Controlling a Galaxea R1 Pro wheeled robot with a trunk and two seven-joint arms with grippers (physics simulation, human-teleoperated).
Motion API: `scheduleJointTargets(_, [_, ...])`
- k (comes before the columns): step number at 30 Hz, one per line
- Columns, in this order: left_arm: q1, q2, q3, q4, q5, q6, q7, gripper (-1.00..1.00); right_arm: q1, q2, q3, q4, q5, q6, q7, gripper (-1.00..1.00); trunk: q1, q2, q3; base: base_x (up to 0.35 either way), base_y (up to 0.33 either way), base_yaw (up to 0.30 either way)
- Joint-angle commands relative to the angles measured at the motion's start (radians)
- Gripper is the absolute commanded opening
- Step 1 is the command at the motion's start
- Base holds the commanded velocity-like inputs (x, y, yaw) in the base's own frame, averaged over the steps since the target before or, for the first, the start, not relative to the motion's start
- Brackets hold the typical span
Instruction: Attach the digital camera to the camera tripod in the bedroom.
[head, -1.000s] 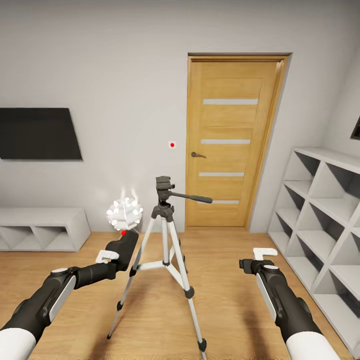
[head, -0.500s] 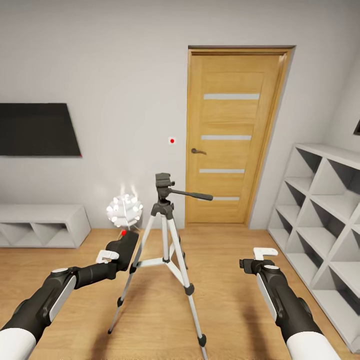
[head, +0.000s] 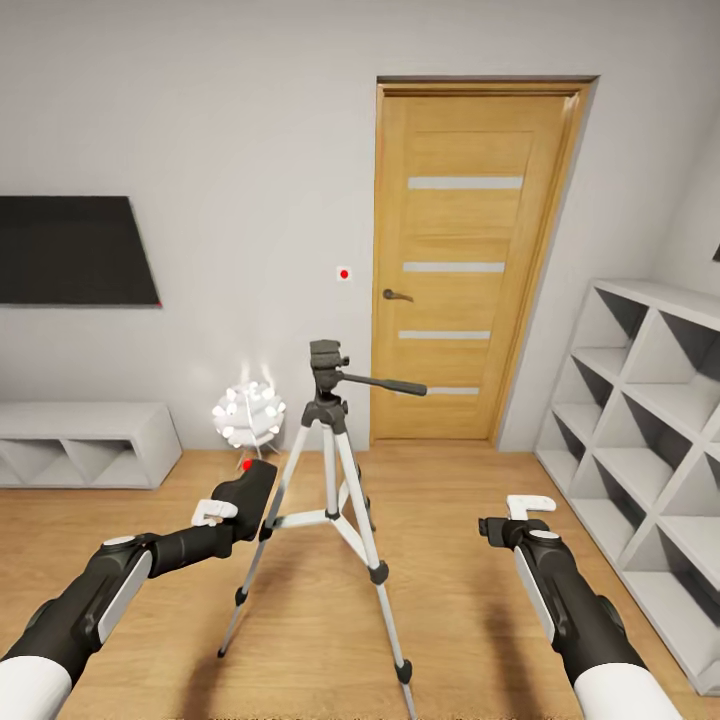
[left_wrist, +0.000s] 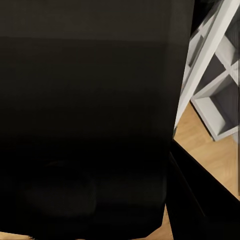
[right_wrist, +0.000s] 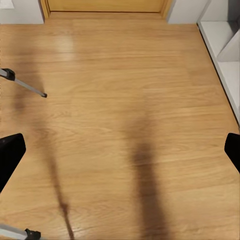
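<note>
The whole head view slides up a touch against a second ago, the door (head: 470, 260) sitting higher in frame, so the camera is tilting or closing in, not the camera tripod (head: 330, 470), which stands at centre on the plank floor (head: 470, 560). The left gripper (head: 240, 497), lower left, is clenched on the digital camera (head: 248, 487), just beside the tripod's leg. The right gripper (head: 510, 522) hangs released. Mounting looks near. Wall TV (head: 70, 250) upper left, cube shelves (head: 650, 430) right.

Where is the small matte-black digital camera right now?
In the head view, the digital camera sits in the left gripper, low left of the camera tripod.
</note>
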Motion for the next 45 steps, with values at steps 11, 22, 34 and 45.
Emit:
scheduleJointTargets(11, [-0.001, 0.002, -0.002, -0.001, 0.023, 0.007, 0.001, -1.00, -0.001, 0.000, 0.001, 0.009, 0.002, 0.001, -0.001, 1.00, 0.001, -0.002, -0.020, 0.000, 0.000, 0.000])
scheduleJointTargets(22, [-0.001, 0.001, -0.002, -0.001, 0.025, 0.007, 0.001, -1.00, -0.001, 0.004, 0.001, 0.012, 0.001, -0.001, -0.008, 1.00, 0.001, -0.002, -0.037, 0.000, 0.000, 0.000])
scheduleJointTargets(34, [-0.001, 0.003, -0.002, -0.001, 0.024, 0.007, 0.001, -1.00, -0.001, 0.006, 0.001, 0.013, 0.002, -0.001, -0.010, 1.00, 0.001, -0.002, -0.056, 0.000, 0.000, 0.000])
scheduleJointTargets(45, [-0.001, 0.003, -0.002, -0.001, 0.024, 0.007, 0.001, -1.00, -0.001, 0.004, 0.001, 0.013, 0.001, -0.001, -0.010, 1.00, 0.001, -0.002, -0.074, 0.000, 0.000, 0.000])
